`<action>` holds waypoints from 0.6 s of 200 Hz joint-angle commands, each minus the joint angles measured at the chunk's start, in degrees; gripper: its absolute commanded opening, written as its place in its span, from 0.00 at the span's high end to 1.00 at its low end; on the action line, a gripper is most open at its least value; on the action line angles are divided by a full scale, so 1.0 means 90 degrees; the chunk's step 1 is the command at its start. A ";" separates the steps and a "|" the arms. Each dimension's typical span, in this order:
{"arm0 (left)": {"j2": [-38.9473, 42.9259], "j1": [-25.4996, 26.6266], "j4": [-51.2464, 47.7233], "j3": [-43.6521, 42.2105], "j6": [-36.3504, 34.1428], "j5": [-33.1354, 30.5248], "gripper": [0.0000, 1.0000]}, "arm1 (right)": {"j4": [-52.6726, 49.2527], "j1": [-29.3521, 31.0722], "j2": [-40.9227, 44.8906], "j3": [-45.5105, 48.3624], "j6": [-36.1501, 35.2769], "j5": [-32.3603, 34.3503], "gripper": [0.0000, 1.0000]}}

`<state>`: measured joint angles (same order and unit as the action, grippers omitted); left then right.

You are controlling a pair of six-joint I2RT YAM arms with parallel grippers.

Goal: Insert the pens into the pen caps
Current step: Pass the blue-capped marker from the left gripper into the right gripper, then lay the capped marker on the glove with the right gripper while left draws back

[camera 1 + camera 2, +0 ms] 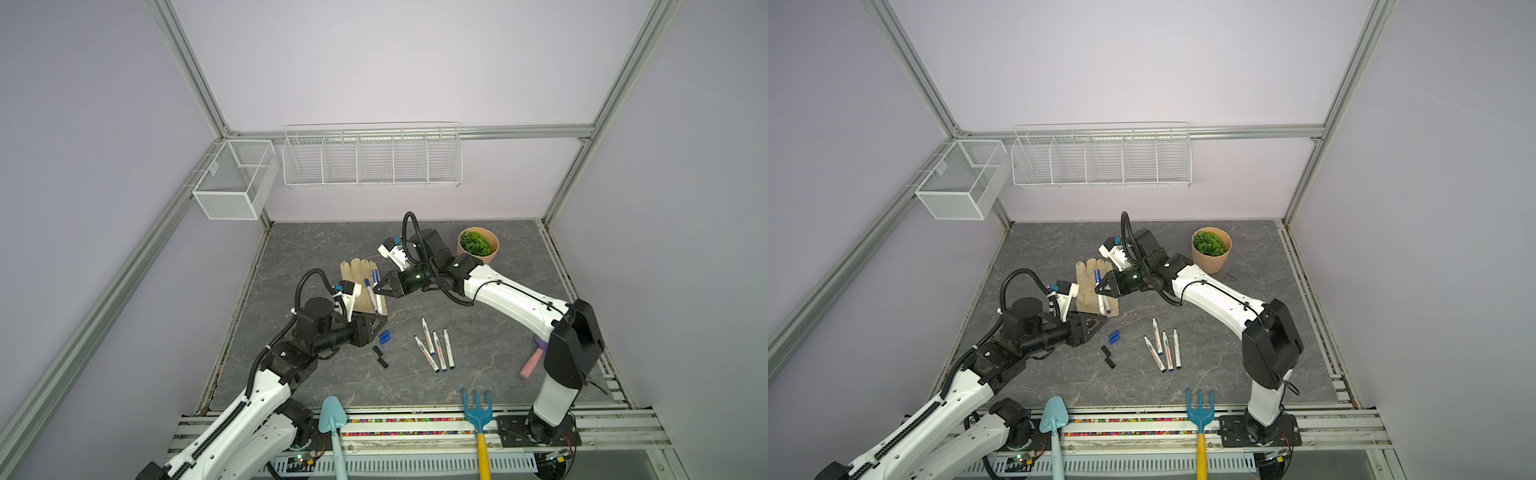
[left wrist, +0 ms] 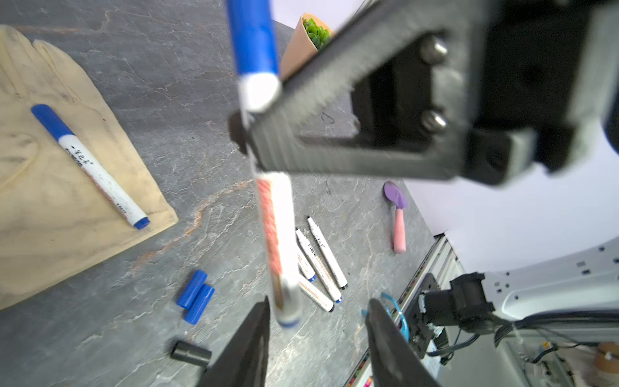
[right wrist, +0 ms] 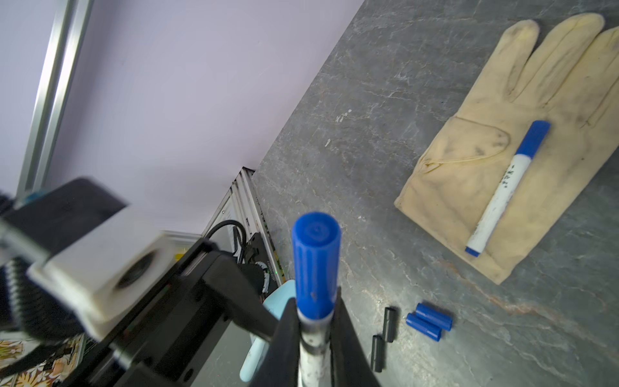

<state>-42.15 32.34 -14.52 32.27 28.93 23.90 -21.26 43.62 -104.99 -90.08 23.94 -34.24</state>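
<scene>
We see a blue-capped pen [image 3: 315,264] pinched on its white barrel, just under the cap, by the right gripper [image 3: 315,301] above the middle of the worktop [image 1: 332,249]. Its plug end hangs close by the left gripper [image 2: 318,301], whose jaws stand spread. A second capped pen [image 2: 90,167] lies on a glove [image 2: 50,234]. Nearer the front edge lie four uncapped pens [image 1: 449,349], two blue caps [image 3: 428,321] and two black caps [image 3: 388,320].
</scene>
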 commanded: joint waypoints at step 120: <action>0.1300 0.0028 -0.2534 -0.0359 0.1845 -0.3538 0.29 | -0.2214 -0.0354 -0.3817 -0.3752 -0.1194 0.1095 0.88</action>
<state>-32.23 32.40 -33.06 29.63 42.94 -4.67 -37.30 40.97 -137.56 -120.60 16.27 -26.65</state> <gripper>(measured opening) 0.710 0.151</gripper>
